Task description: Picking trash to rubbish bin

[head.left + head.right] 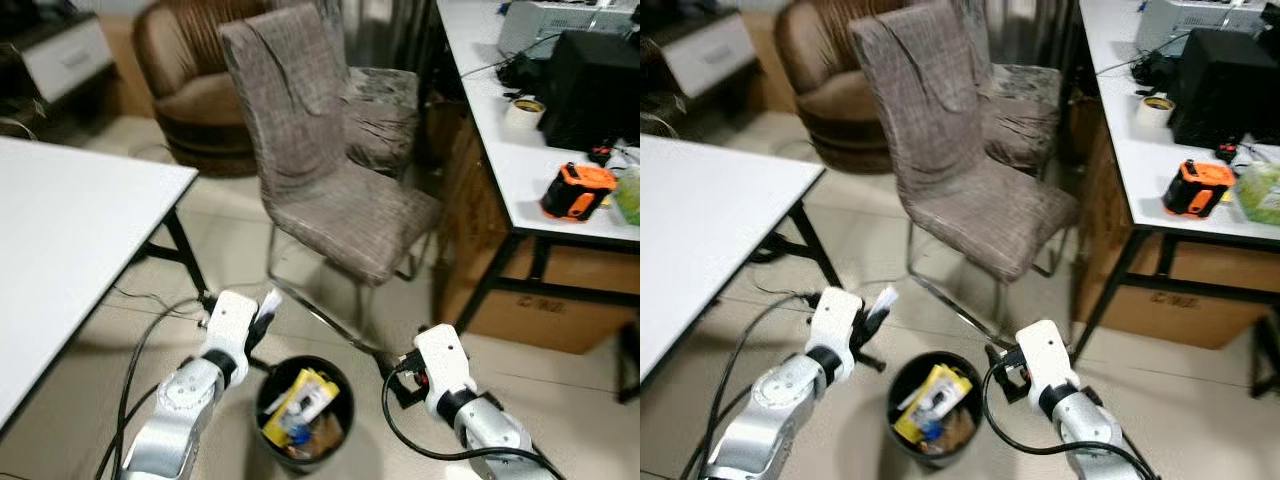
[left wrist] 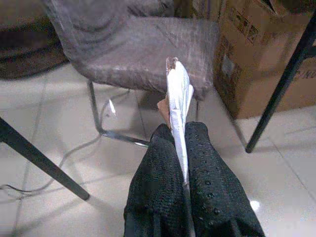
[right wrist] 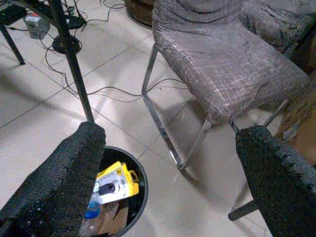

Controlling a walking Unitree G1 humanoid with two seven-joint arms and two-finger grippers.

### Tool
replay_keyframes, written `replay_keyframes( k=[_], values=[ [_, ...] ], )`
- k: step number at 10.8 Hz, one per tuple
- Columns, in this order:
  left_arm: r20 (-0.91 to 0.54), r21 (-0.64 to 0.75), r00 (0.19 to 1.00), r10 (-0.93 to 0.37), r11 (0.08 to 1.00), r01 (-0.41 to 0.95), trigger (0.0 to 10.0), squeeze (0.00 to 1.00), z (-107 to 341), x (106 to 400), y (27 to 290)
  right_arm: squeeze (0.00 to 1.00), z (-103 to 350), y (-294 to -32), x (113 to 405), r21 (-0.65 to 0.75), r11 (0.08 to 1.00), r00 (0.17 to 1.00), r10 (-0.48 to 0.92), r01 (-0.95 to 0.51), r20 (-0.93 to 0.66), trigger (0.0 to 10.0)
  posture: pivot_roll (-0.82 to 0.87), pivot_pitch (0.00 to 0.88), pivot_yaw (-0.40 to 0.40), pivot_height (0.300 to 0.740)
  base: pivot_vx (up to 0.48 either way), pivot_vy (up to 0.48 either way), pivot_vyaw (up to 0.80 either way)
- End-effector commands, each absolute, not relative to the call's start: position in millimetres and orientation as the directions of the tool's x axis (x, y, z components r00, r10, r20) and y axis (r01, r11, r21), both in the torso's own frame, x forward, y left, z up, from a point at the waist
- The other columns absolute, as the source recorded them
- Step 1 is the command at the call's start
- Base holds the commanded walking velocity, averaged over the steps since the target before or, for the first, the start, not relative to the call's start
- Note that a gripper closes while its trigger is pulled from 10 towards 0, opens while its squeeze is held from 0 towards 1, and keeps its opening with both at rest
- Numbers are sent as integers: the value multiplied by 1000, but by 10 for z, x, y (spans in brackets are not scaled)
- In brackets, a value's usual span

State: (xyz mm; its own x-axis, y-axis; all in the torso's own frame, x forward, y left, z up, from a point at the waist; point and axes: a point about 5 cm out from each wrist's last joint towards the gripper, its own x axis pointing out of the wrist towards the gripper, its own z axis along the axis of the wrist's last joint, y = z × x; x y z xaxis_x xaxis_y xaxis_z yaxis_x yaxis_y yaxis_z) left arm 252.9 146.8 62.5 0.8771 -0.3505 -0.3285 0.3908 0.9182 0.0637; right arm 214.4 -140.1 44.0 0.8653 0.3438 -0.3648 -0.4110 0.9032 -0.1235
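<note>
White paper scrap (image 2: 178,106) clamped flat in our left gripper (image 2: 183,158); our right gripper (image 3: 173,163) spread wide; black bin (image 1: 268,382) holds yellow packaging (image 1: 300,395).

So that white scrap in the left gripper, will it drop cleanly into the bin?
The scrap looks thin and flat, pinched edge-on between the left gripper fingers, so probably light and floppy. It may flutter sideways rather than fall straight. The bin sits beside the gripper, not under it.

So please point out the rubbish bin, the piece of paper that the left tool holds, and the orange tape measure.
rubbish bin (image 1: 343,388): left eye view, right rim.
piece of paper (image 2: 178,94): left wrist view, upper part above the fingers.
orange tape measure (image 1: 577,190): left eye view, middle of its body.
</note>
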Motion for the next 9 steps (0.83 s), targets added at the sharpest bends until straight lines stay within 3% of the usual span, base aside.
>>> replay_keyframes(
  k=[1,4,6,9],
  values=[
    [-336,84,878,-342,917,390,10000,0,670,2499,1507,0,456,-1378,2143,-129,895,862,359,-426,-357,10000,-30,14,12,740,0,0,0],
    [-370,112,885,-283,932,345,10000,0,525,2468,1649,0,437,-1342,2081,-65,930,888,322,-362,-327,10000,-24,26,-24,740,0,0,0],
    [-411,168,857,-310,898,405,10000,0,395,2438,1699,0,422,-1231,1968,-37,876,825,438,-481,-357,10000,-24,71,-37,740,0,0,0],
    [-424,162,843,-331,888,430,10000,0,390,2609,1688,0,479,-1265,1850,-42,846,794,482,-532,-370,10000,-48,124,-15,740,0,0,0]
  ],
)
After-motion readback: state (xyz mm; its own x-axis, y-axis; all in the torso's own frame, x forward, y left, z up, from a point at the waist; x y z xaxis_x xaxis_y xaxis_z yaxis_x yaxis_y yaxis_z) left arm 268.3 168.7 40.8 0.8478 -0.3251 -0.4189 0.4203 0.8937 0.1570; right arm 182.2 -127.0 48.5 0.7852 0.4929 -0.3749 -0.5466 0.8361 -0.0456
